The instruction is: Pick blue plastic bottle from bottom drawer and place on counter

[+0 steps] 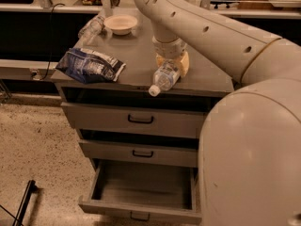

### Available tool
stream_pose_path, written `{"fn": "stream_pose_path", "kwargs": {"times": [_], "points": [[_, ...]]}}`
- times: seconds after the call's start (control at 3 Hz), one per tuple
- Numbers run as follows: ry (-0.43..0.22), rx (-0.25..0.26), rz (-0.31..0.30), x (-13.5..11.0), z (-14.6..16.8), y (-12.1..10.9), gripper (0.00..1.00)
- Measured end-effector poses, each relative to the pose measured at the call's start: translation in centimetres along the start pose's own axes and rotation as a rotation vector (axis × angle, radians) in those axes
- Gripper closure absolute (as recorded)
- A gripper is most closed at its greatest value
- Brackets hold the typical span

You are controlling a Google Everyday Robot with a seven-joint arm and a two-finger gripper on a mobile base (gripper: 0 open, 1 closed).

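Observation:
The blue plastic bottle (164, 77) lies tilted at the front edge of the counter (136, 51), with its white cap (153, 91) pointing out over the edge. My gripper (172, 64) comes down from the big arm above, and its tan fingers (183, 62) clasp the bottle's rear end. The bottle's base is hidden behind the fingers. The bottom drawer (141, 205) is pulled open below, and its tray shows nothing inside.
A dark blue foil snack bag (89, 66) lies on the counter's left front. A white bowl (120, 24) and a plain clear bottle (91, 27) lying on its side are at the back left. The two upper drawers (136, 121) are closed. My arm's body fills the right side. A black bar (23, 202) lies on the floor at left.

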State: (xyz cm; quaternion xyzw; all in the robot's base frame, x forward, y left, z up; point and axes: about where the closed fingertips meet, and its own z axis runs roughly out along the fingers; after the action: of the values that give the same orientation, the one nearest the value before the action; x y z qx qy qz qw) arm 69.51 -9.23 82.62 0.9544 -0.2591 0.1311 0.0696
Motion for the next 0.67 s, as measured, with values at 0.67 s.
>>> {"fn": "stream_pose_path", "kwargs": {"times": [0.67], "points": [[-0.072,0.107,0.2,-6.9,-8.2,3.6,1.0]]}}
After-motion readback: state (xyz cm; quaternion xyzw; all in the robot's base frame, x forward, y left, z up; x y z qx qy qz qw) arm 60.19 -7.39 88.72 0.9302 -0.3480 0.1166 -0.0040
